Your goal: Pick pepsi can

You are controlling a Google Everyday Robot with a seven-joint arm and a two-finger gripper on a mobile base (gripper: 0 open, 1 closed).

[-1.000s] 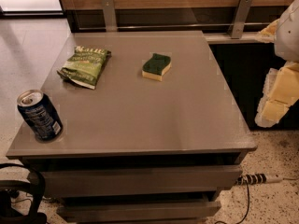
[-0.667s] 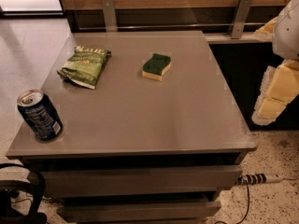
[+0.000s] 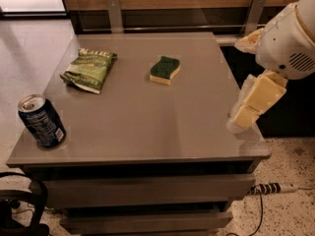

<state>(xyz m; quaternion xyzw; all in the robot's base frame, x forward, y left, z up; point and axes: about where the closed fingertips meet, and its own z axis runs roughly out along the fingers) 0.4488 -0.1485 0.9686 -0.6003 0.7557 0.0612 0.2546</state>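
A: Largest item in view?

B: The grey table, with drawers beneath. Next, the white robot arm, far right, beyond the table's right edge.

A: Gripper location and state?

B: The gripper hangs over the table's right edge. It is open.

A: Items on top?

B: Green chip bag, far left. Pepsi can, upright at the near left corner, well apart from the gripper. Sponge, far middle.
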